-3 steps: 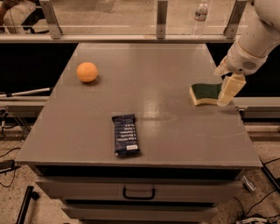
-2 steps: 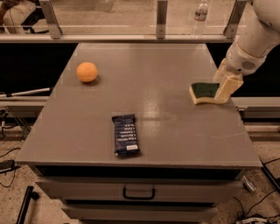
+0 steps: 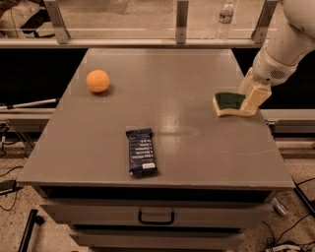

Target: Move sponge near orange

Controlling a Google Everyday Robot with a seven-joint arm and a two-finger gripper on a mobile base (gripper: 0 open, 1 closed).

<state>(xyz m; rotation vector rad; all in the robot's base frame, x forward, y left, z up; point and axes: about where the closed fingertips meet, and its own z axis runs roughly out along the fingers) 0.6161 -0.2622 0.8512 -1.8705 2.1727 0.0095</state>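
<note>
The sponge, pale yellow foam with a dark green top, lies near the right edge of the grey table. My gripper hangs from the white arm at the upper right and sits right at the sponge's right end, covering it. The orange rests on the table's far left part, a long way from the sponge and the gripper.
A dark blue snack wrapper lies near the table's front, left of centre. A metal rail with glass panels runs behind the table, and a water bottle stands beyond it. A drawer with a handle is below the tabletop.
My gripper has shifted slightly left, closer over the sponge's right end. The sponge, orange and wrapper stay where they were.
</note>
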